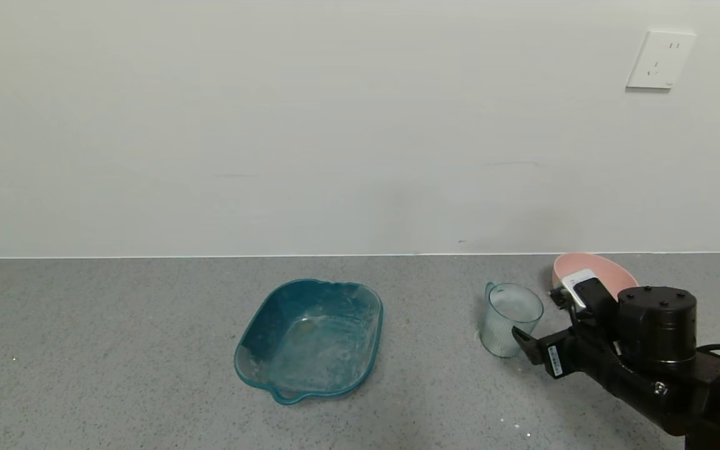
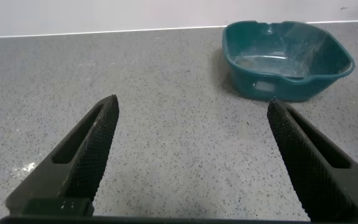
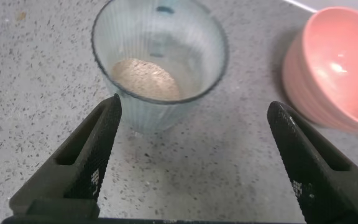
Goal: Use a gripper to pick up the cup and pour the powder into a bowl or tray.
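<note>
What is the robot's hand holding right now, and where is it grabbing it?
Nothing yet. The right gripper is open, with the cup just ahead of its fingers, untouched. The left gripper is open too, over bare counter.

Right end effector (image 1: 554, 325) open beside upright cup (image 1: 511, 319).

cups: 1 (image 1: 512, 319) | bowls: 1 (image 1: 610, 270) | trays: 1 (image 1: 310, 337) | claws: 2 (image 3: 191, 155) (image 2: 191, 155)

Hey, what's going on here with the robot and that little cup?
The right gripper is open, low over the counter just short of the ribbed cup, which stands upright with powder in its bottom. The pink bowl sits close beside it, empty. The left gripper hovers open elsewhere, facing the teal tray.
</note>
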Motion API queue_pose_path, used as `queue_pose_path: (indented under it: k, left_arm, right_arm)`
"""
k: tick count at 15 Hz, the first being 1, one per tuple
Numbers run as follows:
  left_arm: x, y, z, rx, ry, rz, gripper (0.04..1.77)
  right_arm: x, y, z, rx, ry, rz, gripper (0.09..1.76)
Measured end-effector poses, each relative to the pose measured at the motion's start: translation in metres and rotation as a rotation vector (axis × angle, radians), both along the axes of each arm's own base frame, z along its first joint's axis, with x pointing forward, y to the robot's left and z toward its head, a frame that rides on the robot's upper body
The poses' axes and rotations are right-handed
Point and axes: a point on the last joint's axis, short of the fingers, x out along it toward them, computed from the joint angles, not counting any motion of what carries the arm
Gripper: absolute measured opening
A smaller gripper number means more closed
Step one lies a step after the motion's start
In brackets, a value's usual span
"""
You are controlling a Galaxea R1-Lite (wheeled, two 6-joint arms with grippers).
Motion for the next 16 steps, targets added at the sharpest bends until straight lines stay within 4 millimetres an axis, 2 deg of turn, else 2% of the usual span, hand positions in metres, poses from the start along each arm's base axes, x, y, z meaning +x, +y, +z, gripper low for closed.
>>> queue_pose_path:
  k: [8,13,16]
  left_arm:
    - [0.0,0.0,0.0,0.0,0.0,0.0,1.72]
    - [0.0,0.0,0.0,0.0,0.0,0.0,1.72]
    - [0.0,0.0,0.0,0.0,0.0,0.0,1.72]
  right_arm:
    - [-0.04,-0.019,0.039,0.012,-0.075,-0.048,1.7]
    - [-0.073,-0.032,0.058,0.017,-0.106,-0.074,1.7]
    - [-0.1,-0.042,0.069,0.014,-0.113,-0.092,1.7]
